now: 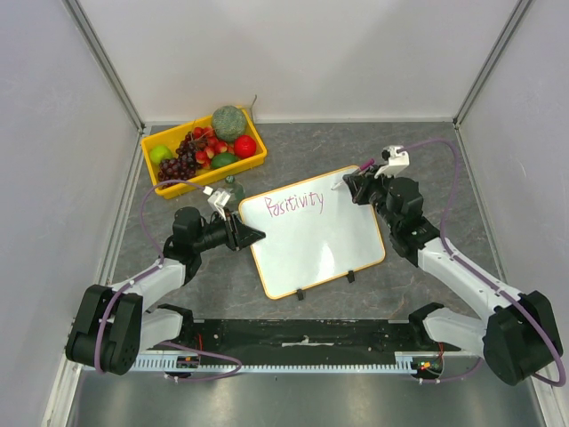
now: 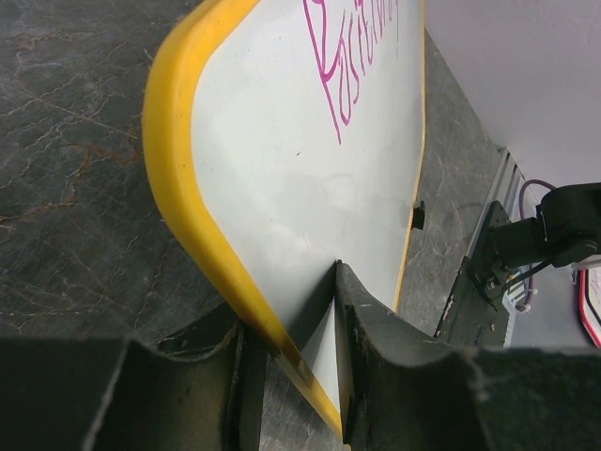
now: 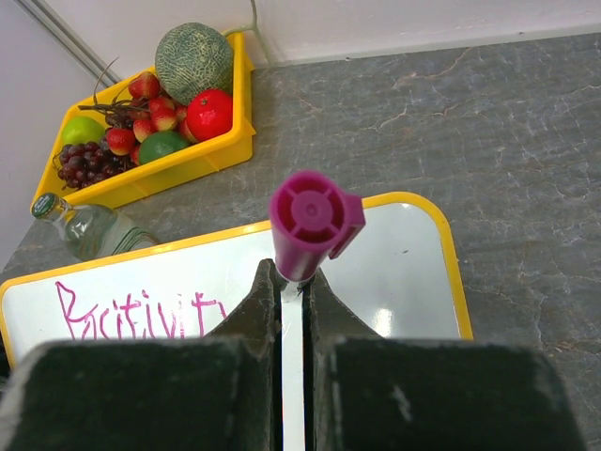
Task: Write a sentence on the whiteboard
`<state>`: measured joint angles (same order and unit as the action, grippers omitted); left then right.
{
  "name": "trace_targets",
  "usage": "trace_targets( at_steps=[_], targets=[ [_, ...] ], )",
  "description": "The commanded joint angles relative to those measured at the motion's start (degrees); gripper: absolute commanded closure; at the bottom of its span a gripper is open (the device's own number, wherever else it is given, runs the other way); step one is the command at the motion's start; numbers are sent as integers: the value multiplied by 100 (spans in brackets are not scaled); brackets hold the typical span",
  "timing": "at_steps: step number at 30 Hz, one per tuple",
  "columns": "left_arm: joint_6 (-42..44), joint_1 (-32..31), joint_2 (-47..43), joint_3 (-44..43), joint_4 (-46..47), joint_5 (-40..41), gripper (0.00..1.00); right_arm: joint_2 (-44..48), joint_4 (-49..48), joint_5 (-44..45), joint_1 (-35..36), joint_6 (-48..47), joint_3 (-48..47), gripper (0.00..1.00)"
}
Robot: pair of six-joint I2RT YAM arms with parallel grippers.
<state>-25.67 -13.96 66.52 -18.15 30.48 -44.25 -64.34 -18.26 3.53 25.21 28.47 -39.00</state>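
whiteboard, edge pinched in left end effector

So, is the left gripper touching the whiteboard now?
Touching. In the left wrist view, the fingers of the left gripper close on the yellow edge of the whiteboard, one on each face, with no gap.

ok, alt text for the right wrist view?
The right pincer grips a magenta-capped white marker, cap toward the camera, over a yellow-framed white rectangular whiteboard bearing pink handwritten letters. Beyond it on the grey marbled tabletop are a clear glass bottle and a yellow plastic tray of fruit.
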Motion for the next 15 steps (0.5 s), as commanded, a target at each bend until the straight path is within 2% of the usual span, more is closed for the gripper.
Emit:
trace_targets(
  at_steps=[1,9,15],
  targets=[
    [440,-90,107,-39,-165,22,98,132,-90,104,-25,-34,235,100],
    [440,-81,107,-39,-156,30,98,404,-11,-19,-25,-8,481,100],
    [440,-81,115,-39,-165,30,98,571,77,-80,-25,53,140,100]
  ],
)
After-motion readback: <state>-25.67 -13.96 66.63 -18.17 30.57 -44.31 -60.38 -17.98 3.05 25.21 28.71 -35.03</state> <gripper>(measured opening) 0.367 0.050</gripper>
